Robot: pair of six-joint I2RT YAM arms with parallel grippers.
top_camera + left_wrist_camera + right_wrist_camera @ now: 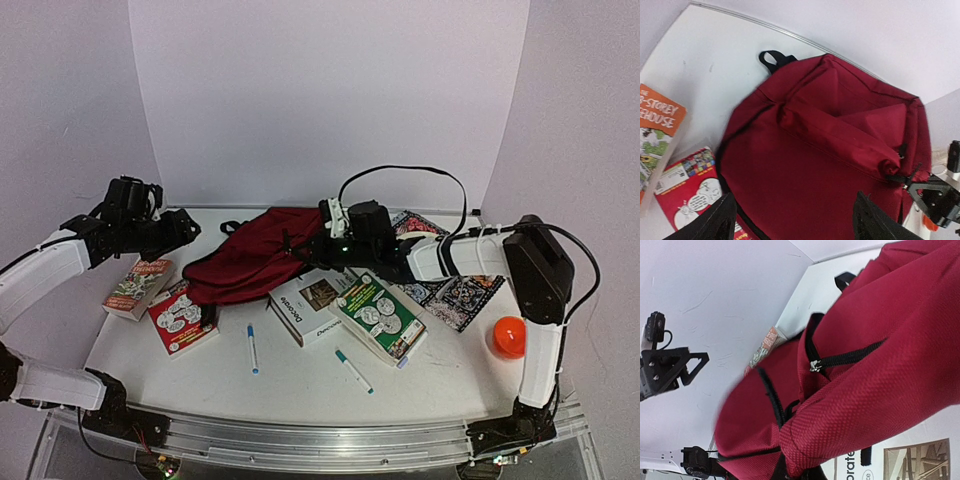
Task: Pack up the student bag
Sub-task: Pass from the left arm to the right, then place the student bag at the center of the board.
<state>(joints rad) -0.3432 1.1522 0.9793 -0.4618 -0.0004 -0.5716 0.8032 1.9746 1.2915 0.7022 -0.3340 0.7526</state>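
The student bag [250, 258], dark red with black zippers, lies on the white table left of centre. My right gripper [300, 246] is shut on a bunched fold of its fabric at the bag's right edge. In the right wrist view the pinched cloth [840, 420] fills the frame, with a black zipper and its metal pull [814, 366] above the fold. My left gripper [186, 228] hovers at the bag's left side. It is open, its two black fingertips [715, 222] spread wide over the red fabric [830, 145], holding nothing.
An orange-topped book [140, 285] and a red book [182, 318] lie left of the bag. A white book [310, 305], a green book [378, 312] and a patterned book [455, 290] lie right. Two pens [252, 348] [353, 370] sit in front, an orange ball [509, 336] far right.
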